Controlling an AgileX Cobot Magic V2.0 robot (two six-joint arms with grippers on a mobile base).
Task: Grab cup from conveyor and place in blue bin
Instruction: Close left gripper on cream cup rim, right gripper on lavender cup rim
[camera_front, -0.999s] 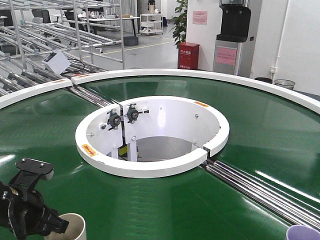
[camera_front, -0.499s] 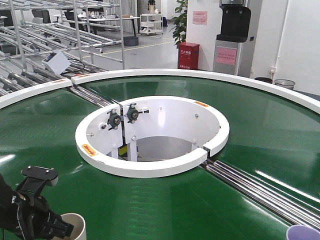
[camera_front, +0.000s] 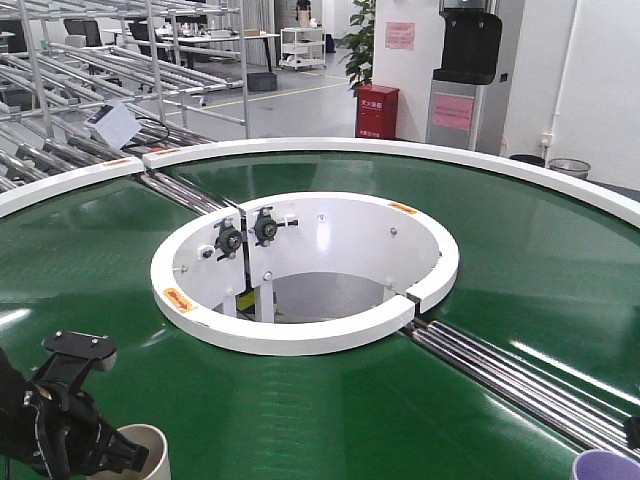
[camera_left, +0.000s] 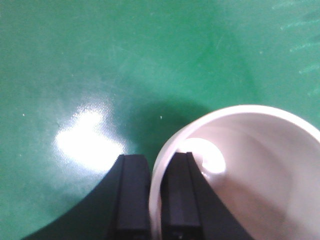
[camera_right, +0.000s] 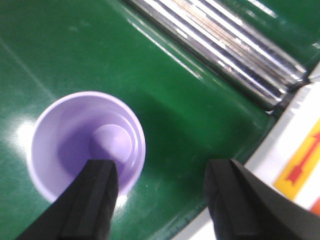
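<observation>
- Over the conveyor (camera_left: 100, 60): pinching white cup (camera_left: 260, 160) wall between left fingers (camera_left: 131, 195), nearly closed.
- Above purple cup (camera_right: 75, 135): spreading right fingers (camera_right: 95, 200) wide, gripping nothing.

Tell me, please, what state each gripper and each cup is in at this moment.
Left gripper, shut, with one finger inside and one outside the cup wall.
White cup, upright, empty, pinched at its rim.
Right gripper, open, holding nothing.
Purple cup, upright, empty, ungripped, standing on the conveyor.
</observation>
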